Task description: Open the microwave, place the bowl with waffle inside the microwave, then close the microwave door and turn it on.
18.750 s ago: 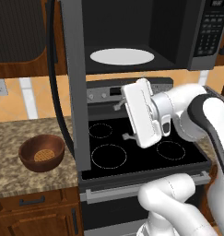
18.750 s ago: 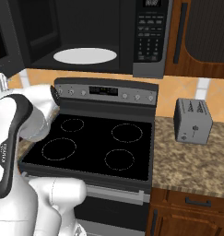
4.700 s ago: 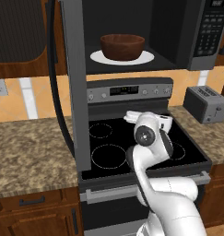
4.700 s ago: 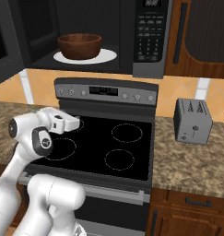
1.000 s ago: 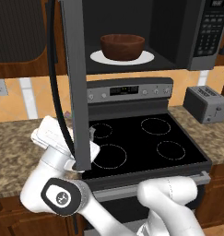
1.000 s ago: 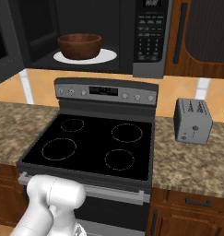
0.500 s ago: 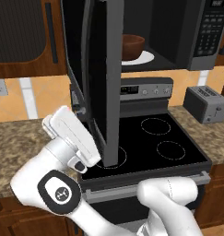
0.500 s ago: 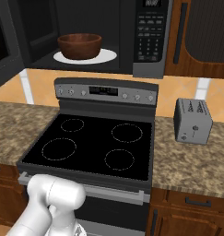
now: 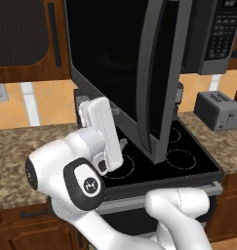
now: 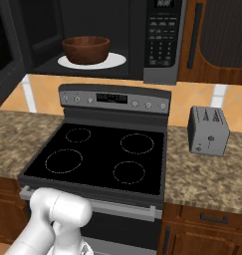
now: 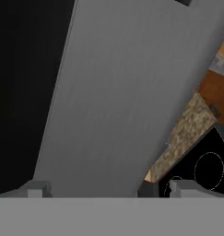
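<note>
The microwave [image 10: 162, 35] hangs above the stove with its cavity showing. Inside, the reddish-brown bowl [image 10: 86, 49] sits on the white turntable plate [image 10: 115, 62]. The waffle is hidden in the bowl. The microwave door [image 9: 159, 78] stands about half swung, its long black handle [image 9: 145, 97] facing the left base view. My white hand [image 9: 103, 129] is low against the door's outer face. In the hand view my gripper [image 11: 111, 191] is open right at the door's grey frame [image 11: 118, 92], beside the black glass [image 11: 21, 92], with nothing between the fingertips [image 11: 35, 189].
A black-topped stove [image 10: 100, 157] lies below the microwave, its control panel [image 10: 115, 98] behind. A grey toaster [image 10: 208, 130] stands on the granite counter [image 10: 202, 174] to the right. The button panel [image 9: 222, 34] is on the microwave's right side. Wooden cabinets flank the microwave.
The door has swung from wide open to about halfway shut. My hand has moved right and up along with it, against its outer face. The bowl has not moved.
</note>
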